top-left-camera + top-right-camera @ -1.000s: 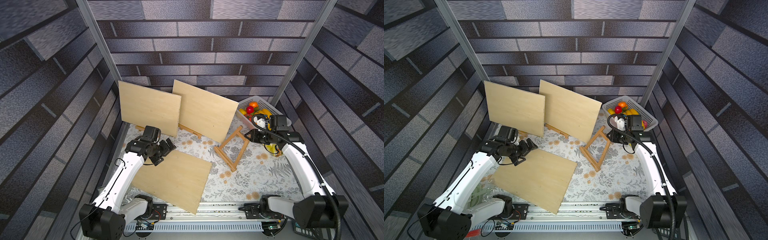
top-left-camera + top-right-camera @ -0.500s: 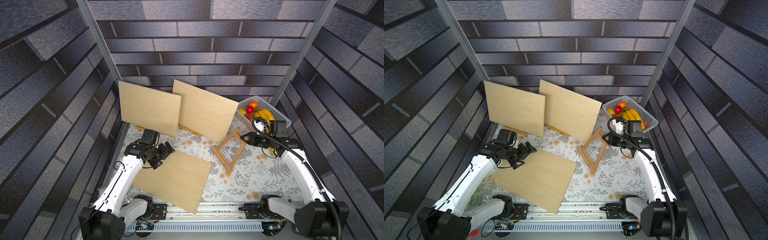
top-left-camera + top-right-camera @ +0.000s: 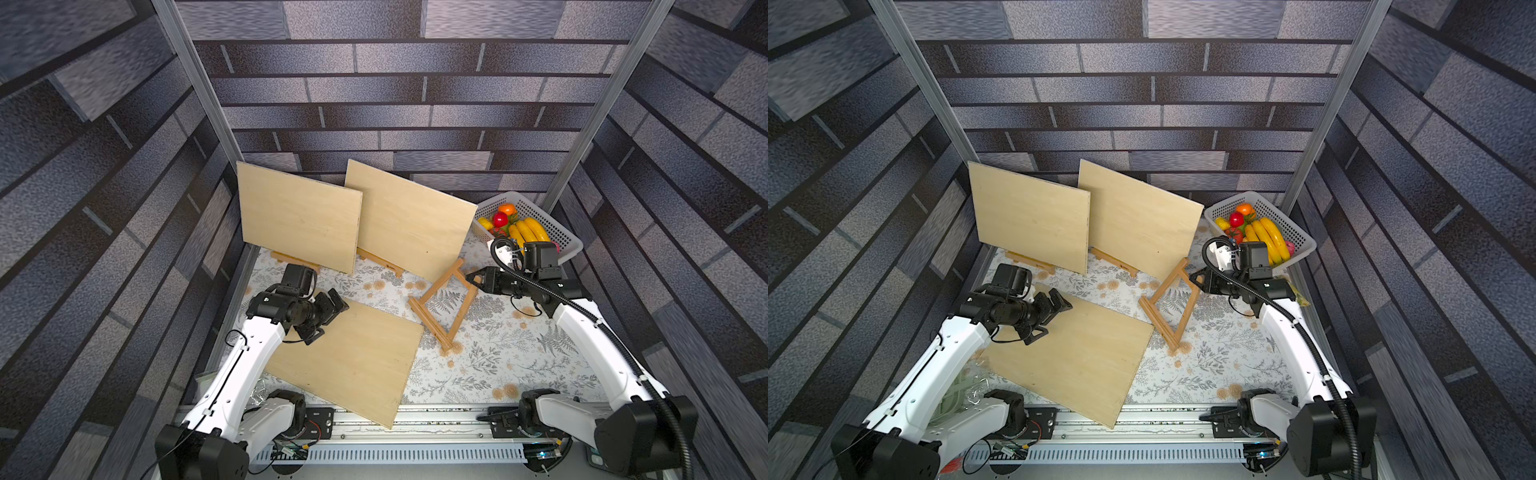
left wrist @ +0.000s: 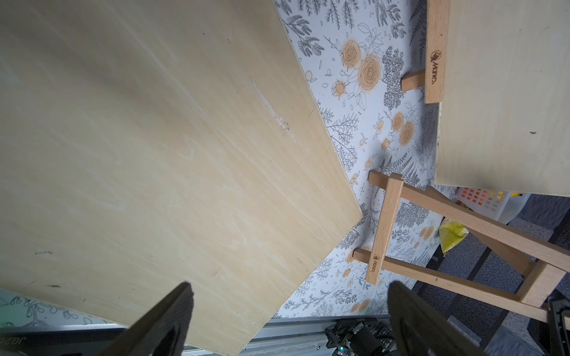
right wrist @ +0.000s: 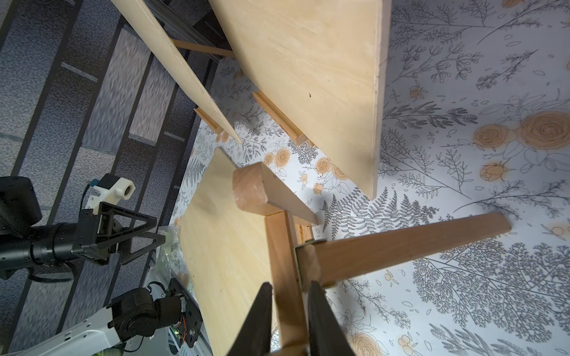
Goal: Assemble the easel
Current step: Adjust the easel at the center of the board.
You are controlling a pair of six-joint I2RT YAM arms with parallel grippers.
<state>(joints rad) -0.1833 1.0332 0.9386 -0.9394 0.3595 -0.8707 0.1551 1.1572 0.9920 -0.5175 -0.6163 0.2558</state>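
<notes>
The wooden easel (image 3: 441,309) (image 3: 1167,307) stands tilted on the floral table, its ledge bar down near the flat board's corner. My right gripper (image 3: 471,277) (image 3: 1196,276) (image 5: 290,285) is shut on the easel's frame bar (image 5: 282,246) close to the top hinge. The rear leg (image 5: 401,243) splays out from there toward the table. My left gripper (image 3: 328,318) (image 3: 1050,318) (image 4: 288,288) hovers open and empty over the far corner of a plywood board (image 3: 349,357) (image 3: 1075,357) (image 4: 154,138) that lies flat.
Two more boards (image 3: 297,216) (image 3: 409,220) lean upright on small easels at the back. A white basket (image 3: 567,245) of fruit sits at the back right, just behind my right wrist. The flat board overhangs the front rail (image 3: 436,419).
My right gripper has carried the easel's top leftward, away from the basket, and the whole frame has shifted with it at about the same tilt. The left gripper has dropped slightly toward the flat board, still open.
</notes>
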